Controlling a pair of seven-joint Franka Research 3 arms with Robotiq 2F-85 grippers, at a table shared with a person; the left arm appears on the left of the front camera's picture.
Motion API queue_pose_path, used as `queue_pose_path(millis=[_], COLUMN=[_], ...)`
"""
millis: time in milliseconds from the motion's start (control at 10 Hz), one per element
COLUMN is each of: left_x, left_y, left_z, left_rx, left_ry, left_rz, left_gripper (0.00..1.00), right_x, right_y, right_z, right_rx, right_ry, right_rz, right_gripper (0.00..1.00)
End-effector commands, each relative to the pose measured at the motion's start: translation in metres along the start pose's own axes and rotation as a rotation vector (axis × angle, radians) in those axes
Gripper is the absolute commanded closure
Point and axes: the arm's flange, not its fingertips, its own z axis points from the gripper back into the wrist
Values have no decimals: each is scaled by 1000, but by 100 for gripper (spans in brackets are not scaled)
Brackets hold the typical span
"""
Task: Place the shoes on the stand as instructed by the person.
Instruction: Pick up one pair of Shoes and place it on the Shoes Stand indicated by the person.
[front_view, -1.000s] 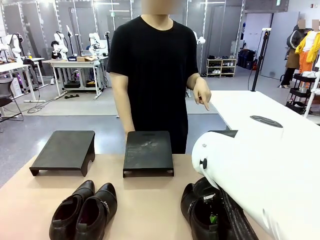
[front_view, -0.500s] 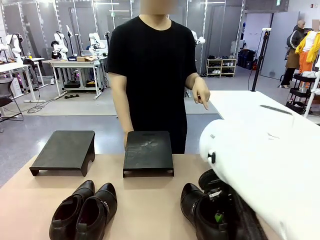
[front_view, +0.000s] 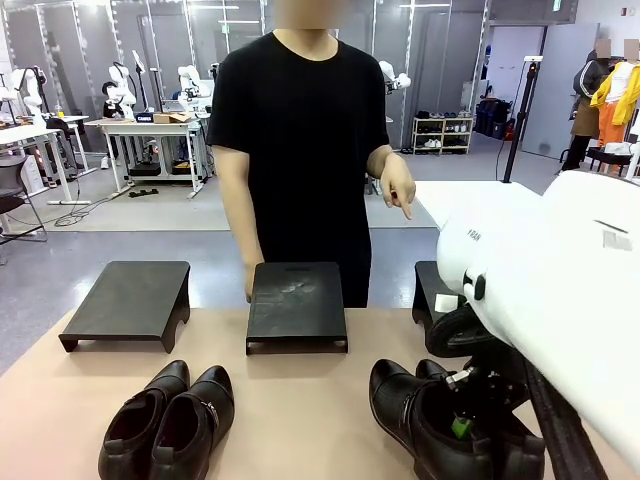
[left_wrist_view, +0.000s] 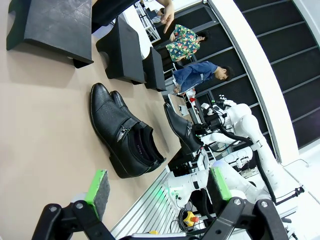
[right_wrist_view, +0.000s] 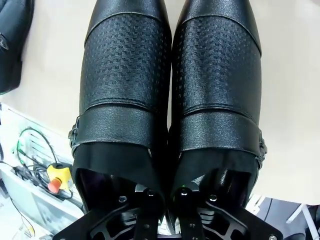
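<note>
Your right tool (right_wrist_view: 167, 197) pinches the buckled shoes (right_wrist_view: 127, 90) by their touching inner walls, likely so both travel together to the stand (front_view: 425, 285) beyond it.

The left gripper (left_wrist_view: 157, 184) holds its fingers (left_wrist_view: 98, 186) wide apart above the table (left_wrist_view: 40, 125); 2 black shoes (left_wrist_view: 125, 136) lie side by side near 3 stands (left_wrist_view: 50, 25), a 2nd pair (left_wrist_view: 181, 129) beyond, lifted.

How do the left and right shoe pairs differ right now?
The left pair stands free, toes angled right; the right pair has the right gripper shut on its inner walls, toes angled left. Both are glossy black with buckled straps.
</note>
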Motion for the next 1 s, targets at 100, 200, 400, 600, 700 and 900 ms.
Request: queue_pose_path(millis=[100,200,400,600,700,900], left_x=[0,0,0,0,0,0], left_y=[-1,-1,-1,-1,-1,-1], left_z=[2,2,2,2,2,2], left_rx=[-2,-2,-2,-2,-2,-2], left_ry=[-2,-2,-2,-2,-2,-2], left_rz=[-4,-4,-4,-4,-4,-4], left_gripper=[0,0,0,0,0,0], right_x=[5,5,-1,11,15,26], right_y=[2,2,1,-7,-11,-16], right_z=[-3,-3,-9,38,56,92], right_rx=[-8,-8,-16,14,2,1], right_ry=[-13,-13,16,-106,-146,-175], right_rz=[-6,-6,4,9,17,28], right_gripper=[100,100,92,92,92,92])
